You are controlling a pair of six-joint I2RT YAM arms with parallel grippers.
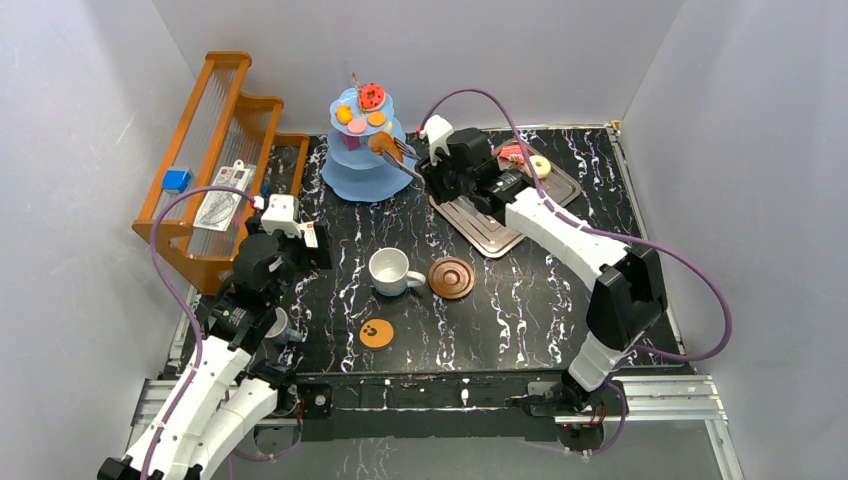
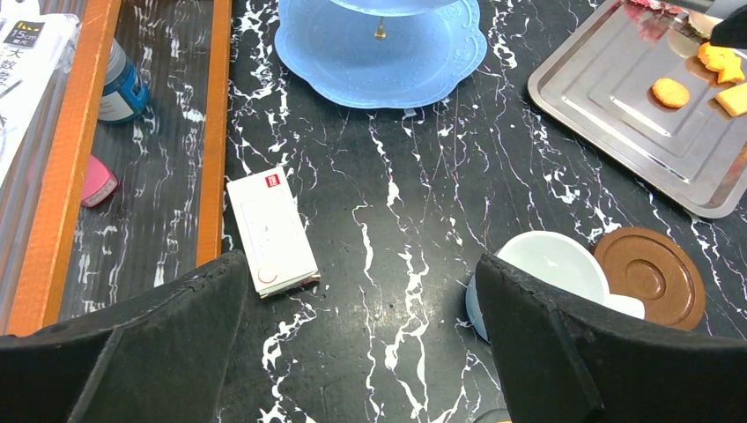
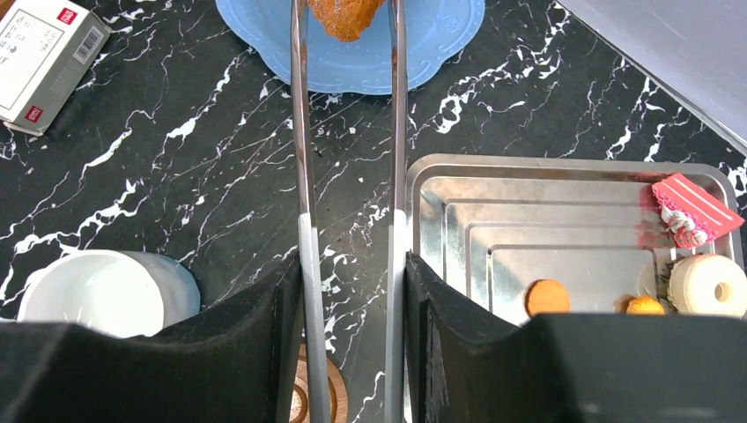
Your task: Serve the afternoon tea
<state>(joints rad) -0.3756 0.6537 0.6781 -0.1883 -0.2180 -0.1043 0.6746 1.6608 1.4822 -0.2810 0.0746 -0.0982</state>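
A black, white-veined marble worktop point(image 1: 520, 290) carries a square silver tray point(image 1: 487, 236), set at an angle towards the right rear. An orange wooden rack point(image 1: 262, 103) stands along the left edge, holding a small blue block point(image 1: 177, 180) and white printed packets point(image 1: 225, 195). Behind its base rail sit a blue bottle point(image 2: 122, 84) and a pink object point(image 2: 99, 182). A white box point(image 2: 271, 232) with a red logo lies flat just beside that rail. Slim metal tongs point(image 3: 301, 176) stretch above the worktop.
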